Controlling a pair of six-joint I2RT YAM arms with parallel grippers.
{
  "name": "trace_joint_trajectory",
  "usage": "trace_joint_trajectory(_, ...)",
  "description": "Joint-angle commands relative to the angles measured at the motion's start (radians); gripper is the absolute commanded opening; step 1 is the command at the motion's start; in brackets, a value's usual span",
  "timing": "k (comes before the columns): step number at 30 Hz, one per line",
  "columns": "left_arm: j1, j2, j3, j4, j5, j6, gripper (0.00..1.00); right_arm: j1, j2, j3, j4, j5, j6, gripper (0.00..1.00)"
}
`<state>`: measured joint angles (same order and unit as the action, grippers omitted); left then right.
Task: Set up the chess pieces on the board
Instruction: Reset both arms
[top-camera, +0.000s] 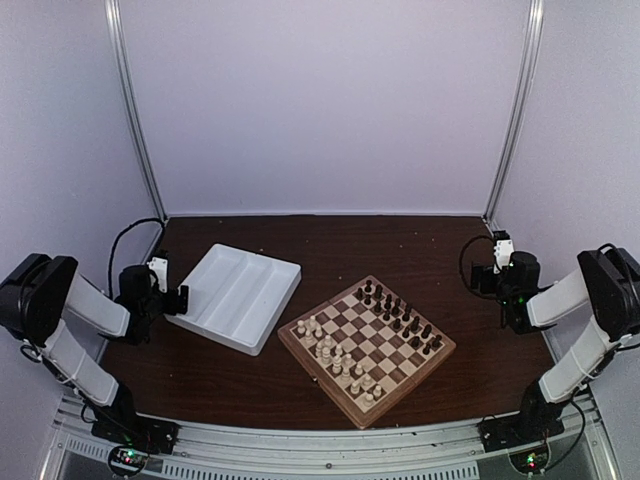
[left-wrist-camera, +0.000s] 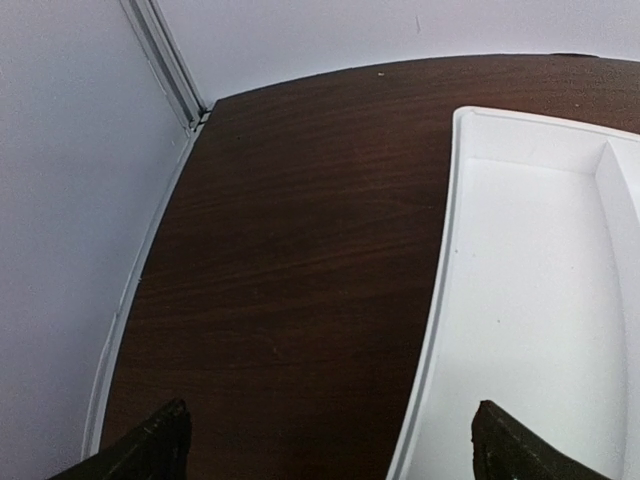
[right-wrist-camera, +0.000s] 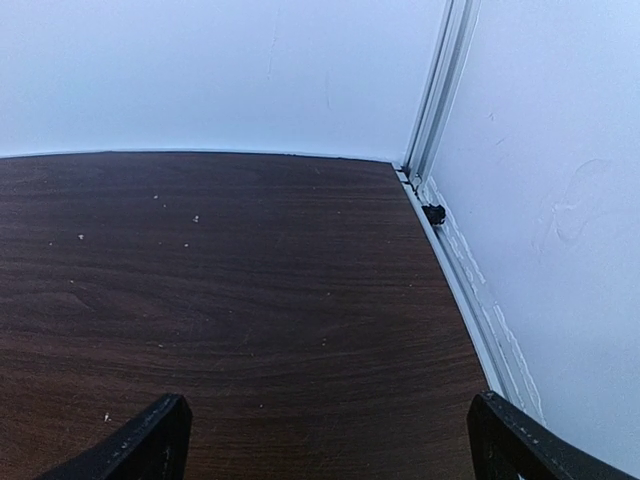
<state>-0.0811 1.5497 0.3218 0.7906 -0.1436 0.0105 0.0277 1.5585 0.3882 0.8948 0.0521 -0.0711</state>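
Observation:
The board (top-camera: 366, 349), a checkered wooden square with a tan rim, lies turned like a diamond near the table's front centre. Dark chess pieces (top-camera: 398, 315) stand in rows along its far right side, and cream-white pieces (top-camera: 337, 358) along its near left side. My left gripper (top-camera: 182, 298) rests at the table's left, beside the white tray's left edge, jaws wide with nothing between them (left-wrist-camera: 330, 440). At the far right, well away from the board, my right gripper (top-camera: 484, 279) is open too, with only bare table between its fingers (right-wrist-camera: 325, 440).
A white three-compartment tray (top-camera: 238, 295) lies left of the board; its rim (left-wrist-camera: 440, 300) runs beside my left gripper. White walls and metal corner posts (right-wrist-camera: 440, 90) close in the table. A small dark fitting (right-wrist-camera: 434, 213) sits by the right wall.

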Motion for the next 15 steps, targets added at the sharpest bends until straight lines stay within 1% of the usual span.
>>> trace_joint_trajectory(1, 0.039, 0.02, 0.029, 0.092, 0.098, -0.003, 0.98, -0.001, 0.0, 0.014, 0.029, -0.008, 0.013, 1.0)
trace_joint_trajectory(2, 0.04, 0.02, 0.03, 0.101, 0.087, -0.006, 0.98, -0.001, 0.001, 0.015, 0.029, -0.009, 0.013, 1.0)
trace_joint_trajectory(3, 0.04, 0.009, 0.03, 0.077, 0.07, -0.007, 0.98, 0.0, 0.0, 0.015, 0.029, -0.008, 0.013, 1.0)
trace_joint_trajectory(4, 0.04, 0.017, 0.026, 0.103, 0.055, -0.007, 0.98, -0.001, 0.001, 0.015, 0.028, -0.009, 0.013, 1.0)
trace_joint_trajectory(7, 0.04, 0.015, 0.028, 0.093, 0.049, -0.035, 0.98, 0.0, 0.0, 0.014, 0.03, -0.008, 0.013, 1.0)
trace_joint_trajectory(15, 0.039, 0.019, 0.027, 0.102, 0.053, -0.034, 0.98, -0.002, 0.002, 0.018, 0.022, -0.009, 0.013, 1.0)
